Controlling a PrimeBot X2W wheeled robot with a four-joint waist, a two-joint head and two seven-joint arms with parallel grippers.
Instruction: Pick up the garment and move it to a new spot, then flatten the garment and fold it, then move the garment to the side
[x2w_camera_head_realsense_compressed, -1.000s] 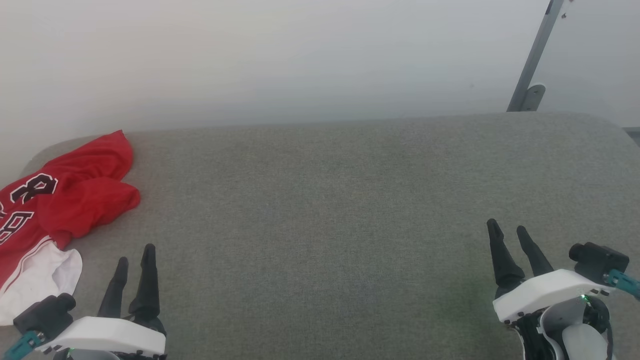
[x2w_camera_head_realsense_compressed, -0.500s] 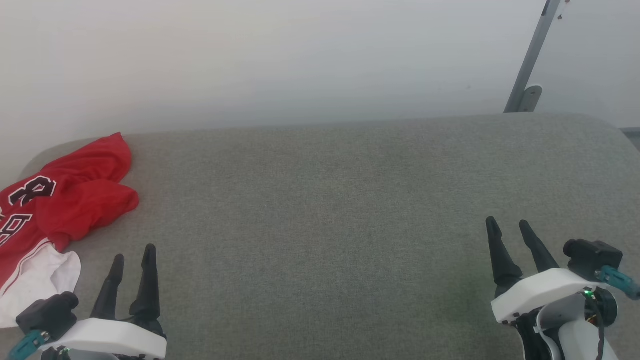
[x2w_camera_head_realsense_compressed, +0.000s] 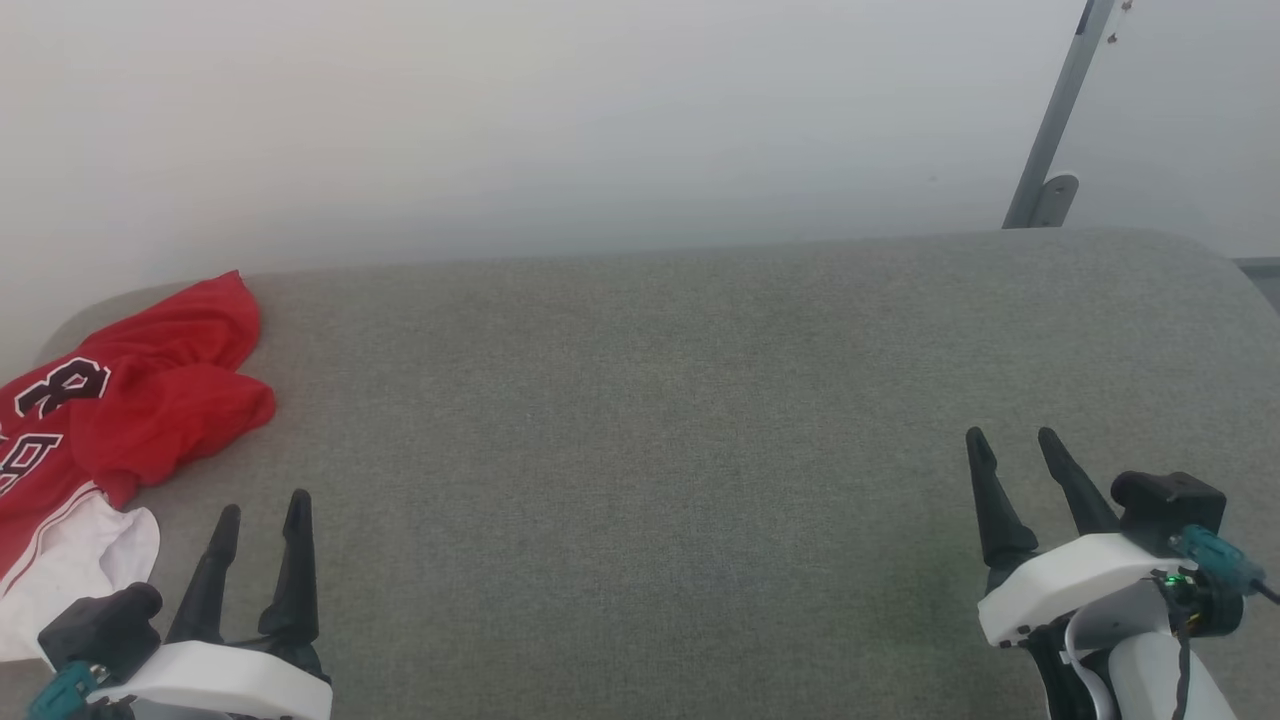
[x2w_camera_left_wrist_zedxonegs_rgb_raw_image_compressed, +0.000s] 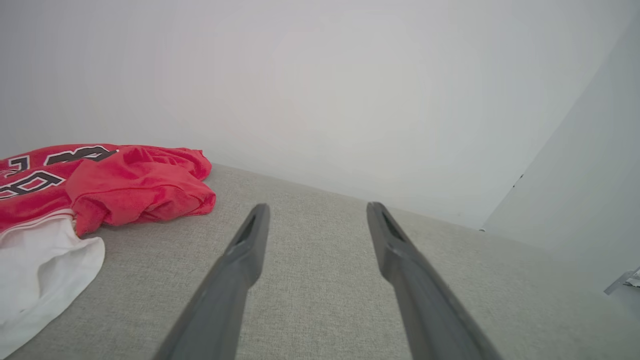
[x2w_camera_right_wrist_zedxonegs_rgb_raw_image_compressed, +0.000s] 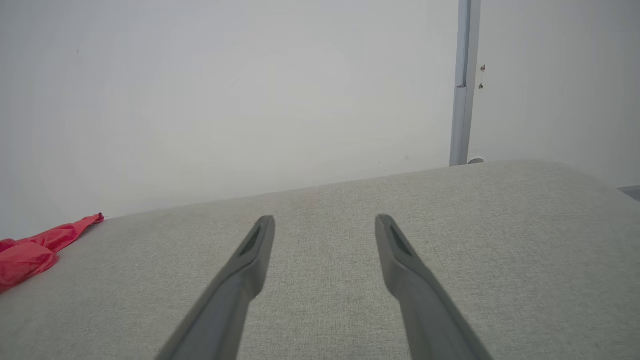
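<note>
The garment (x2w_camera_head_realsense_compressed: 120, 420), a red jersey with black white-edged lettering and a white sleeve, lies crumpled at the far left of the grey cushioned surface (x2w_camera_head_realsense_compressed: 640, 420). The left wrist view has the garment (x2w_camera_left_wrist_zedxonegs_rgb_raw_image_compressed: 110, 185) at its left edge, and a red fold of the garment (x2w_camera_right_wrist_zedxonegs_rgb_raw_image_compressed: 30, 250) shows in the right wrist view. My left gripper (x2w_camera_head_realsense_compressed: 262, 505) is open just right of the white sleeve, nothing between its fingers (x2w_camera_left_wrist_zedxonegs_rgb_raw_image_compressed: 250, 240). My right gripper (x2w_camera_head_realsense_compressed: 1010, 438) is open at the lower right, far from the garment, and empty.
A pale wall runs behind the surface. A grey metal post (x2w_camera_head_realsense_compressed: 1055, 130) with a foot bracket stands at the back right. The surface's rounded edge falls away at the far right (x2w_camera_head_realsense_compressed: 1240, 280) and at the back left.
The view has drifted slightly, so the garment sits a little further left and lower. Both grippers stay open, with the fingertips of each spread as wide as before.
</note>
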